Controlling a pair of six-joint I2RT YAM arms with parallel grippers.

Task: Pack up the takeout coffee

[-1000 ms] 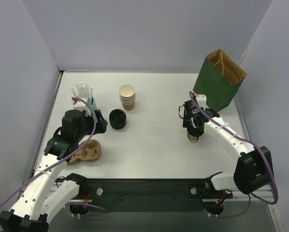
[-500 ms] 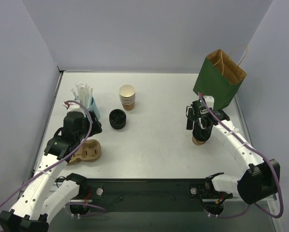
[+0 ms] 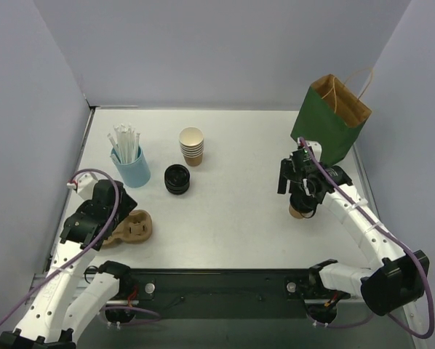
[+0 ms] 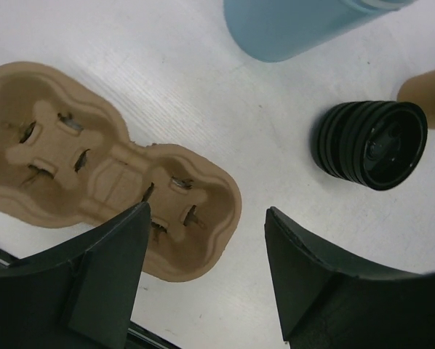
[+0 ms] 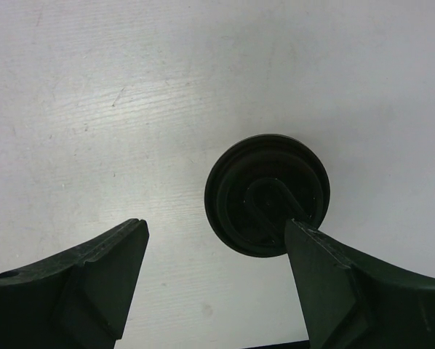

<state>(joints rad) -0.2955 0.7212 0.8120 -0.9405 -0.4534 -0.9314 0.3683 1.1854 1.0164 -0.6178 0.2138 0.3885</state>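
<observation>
Takeout coffee (image 5: pixel 267 194): kraft cup, round glossy black lid, upright on white table (image 3: pixel 232 211), near green paper bag (image 3: pixel 326 127). Right gripper (image 5: pixel 214 240) spread wide above it, not clamping. Left gripper (image 4: pixel 206 225) released over moulded pulp carrier (image 4: pixel 72 160). Blue tumbler (image 3: pixel 132 171) holds white straws (image 3: pixel 124 139)

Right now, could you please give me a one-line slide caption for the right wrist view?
Open right gripper hovers above the lidded cup, which stands on the table nearer one finger.
</observation>
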